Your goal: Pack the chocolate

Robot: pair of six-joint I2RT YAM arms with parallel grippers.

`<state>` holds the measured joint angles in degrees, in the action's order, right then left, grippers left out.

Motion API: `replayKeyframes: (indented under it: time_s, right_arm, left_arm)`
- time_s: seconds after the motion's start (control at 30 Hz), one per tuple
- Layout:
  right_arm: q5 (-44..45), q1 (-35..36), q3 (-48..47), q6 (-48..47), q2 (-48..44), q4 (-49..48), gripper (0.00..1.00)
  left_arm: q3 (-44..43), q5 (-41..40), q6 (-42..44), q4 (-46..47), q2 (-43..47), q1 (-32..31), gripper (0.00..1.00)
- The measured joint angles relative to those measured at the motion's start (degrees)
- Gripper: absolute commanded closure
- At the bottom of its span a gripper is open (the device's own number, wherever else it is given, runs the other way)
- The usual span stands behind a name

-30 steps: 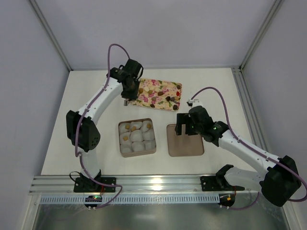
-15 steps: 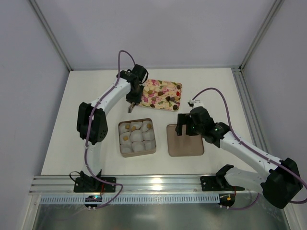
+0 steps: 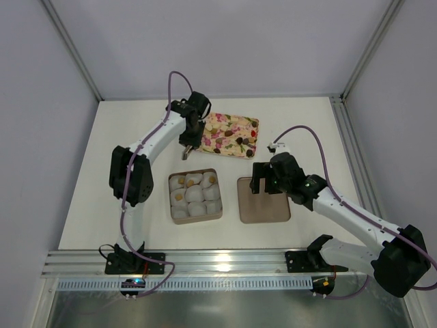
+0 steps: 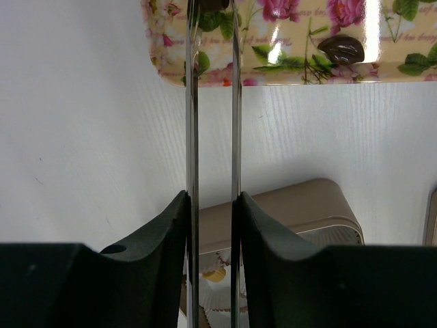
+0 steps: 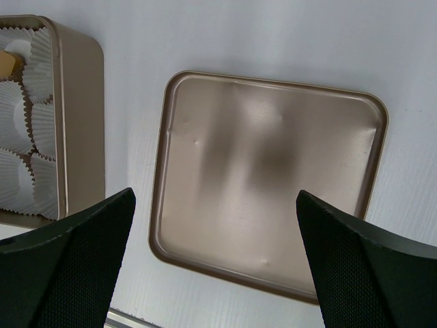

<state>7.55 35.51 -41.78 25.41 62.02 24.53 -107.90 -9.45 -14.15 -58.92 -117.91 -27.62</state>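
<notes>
Holding nothing in the narrow left hand [image 3: 185,154] between tray [image 4: 287,68] and box [image 3: 195,222], next needing centring over a chocolate before closing, with right hand [image 3: 265,186] hanging wide above the lid [image 5: 273,184]

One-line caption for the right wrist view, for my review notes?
Right gripper, open, hovers above the empty brown lid; the box of paper cups sits to its left.
</notes>
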Motion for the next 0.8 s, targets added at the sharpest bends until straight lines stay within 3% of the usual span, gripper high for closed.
replayKeyframes:
  time_s: [0.4, 0.8]
  right_arm:
    - [0.0, 0.0, 0.0, 0.0, 0.0, 0.0, 0.00]
    - [0.0, 0.0, 0.5, 0.2, 0.0, -0.1, 0.00]
  left_arm:
    - [0.0, -0.4, 0.7, -0.1, 0.8, 0.0, 0.62]
    - [0.0, -0.6, 1.1, -0.3, 2.3, 0.4, 0.74]
